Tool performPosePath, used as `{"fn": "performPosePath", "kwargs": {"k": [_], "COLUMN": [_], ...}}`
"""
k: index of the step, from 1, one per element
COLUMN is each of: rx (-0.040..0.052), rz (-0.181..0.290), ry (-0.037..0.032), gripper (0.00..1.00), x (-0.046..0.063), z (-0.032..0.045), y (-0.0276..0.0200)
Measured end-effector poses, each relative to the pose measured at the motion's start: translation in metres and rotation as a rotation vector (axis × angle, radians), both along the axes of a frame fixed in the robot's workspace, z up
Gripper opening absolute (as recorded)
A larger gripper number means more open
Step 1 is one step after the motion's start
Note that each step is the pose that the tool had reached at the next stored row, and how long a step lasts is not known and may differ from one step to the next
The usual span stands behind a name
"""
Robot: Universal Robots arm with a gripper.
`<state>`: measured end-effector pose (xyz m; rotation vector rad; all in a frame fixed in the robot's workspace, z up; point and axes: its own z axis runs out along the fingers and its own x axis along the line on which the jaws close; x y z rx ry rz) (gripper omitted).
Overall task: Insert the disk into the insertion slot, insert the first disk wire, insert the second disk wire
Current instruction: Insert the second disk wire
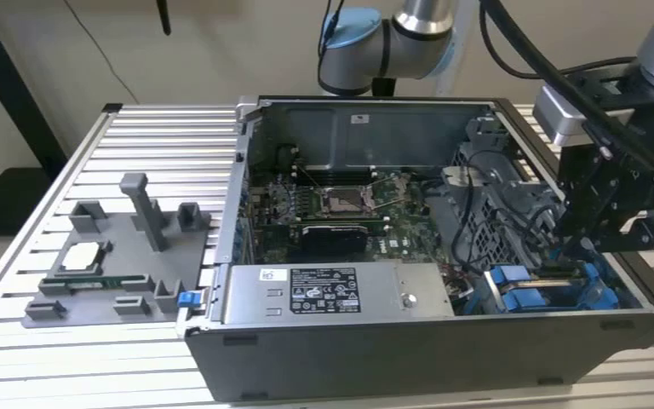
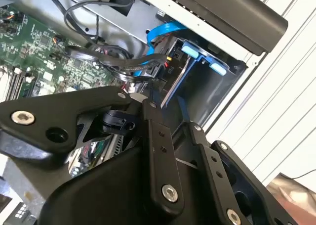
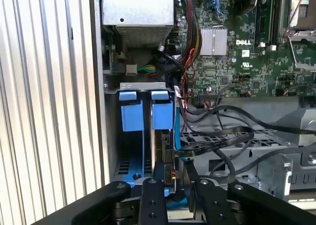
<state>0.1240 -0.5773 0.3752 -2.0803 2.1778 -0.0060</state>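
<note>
**Robot arm works at drive bay of open computer**

The gripper (image 3: 170,178) hangs low over the drive cage at the exterior view's right end of the open computer case (image 1: 418,358), its fingers (image 3: 159,171) open near a black wire connector (image 3: 169,174). The disk (image 3: 162,136) already sits in the insertion slot (image 3: 143,89) directly ahead of the fingertips, its long axis running away from the gripper, blue end tab at the far end. A second blue-tabbed carrier (image 3: 131,113) stands just beside it.
</note>
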Motion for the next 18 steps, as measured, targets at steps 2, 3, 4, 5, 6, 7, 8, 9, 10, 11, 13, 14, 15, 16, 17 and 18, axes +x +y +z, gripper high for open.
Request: {"fn": "performPosePath", "kwargs": {"k": [2,3,4,5,6,7,8,9,10,11,13,14,15,16,17,18], "rx": [-0.0001,-0.0002,-0.0003,-0.0002,-0.0005,-0.0006,-0.0007,-0.0008,-0.0005,-0.0005,-0.0008,-0.0009,-0.0014,-0.0016,-0.0017,-0.0018], "rz": [0.000,0.000,0.000,0.000,0.000,0.000,0.000,0.000,0.000,0.000,0.000,0.000,0.000,0.000,0.000,0.000], "ry": [0.0041,0.0071,0.0101,0.0128,0.0156,0.0184,0.0214,0.0246,0.0271,0.0278,0.0280,0.0280,0.0280,0.0280,0.0280,0.0280], "gripper": [1.00,1.00,1.00,1.00,1.00,1.00,1.00,1.00,1.00,1.00,1.00,1.00,1.00,1.00,1.00,1.00], "x": [0.000,0.000,0.000,0.000,0.000,0.000,0.000,0.000,0.000,0.000,0.000,0.000,0.000,0.000,0.000,0.000], "z": [0.0034,0.0049,0.0066,0.0081,0.0098,0.0114,0.0131,0.0148,0.0159,0.0162,0.0163,0.0163,0.0164,0.0164,0.0164,0.0164], "y": [0.0000,0.0000,0.0000,0.0000,0.0000,0.0000,0.0000,0.0000,0.0000,0.0000,0.0000,0.0000,0.0000,0.0000,0.0000,0.0000]}}
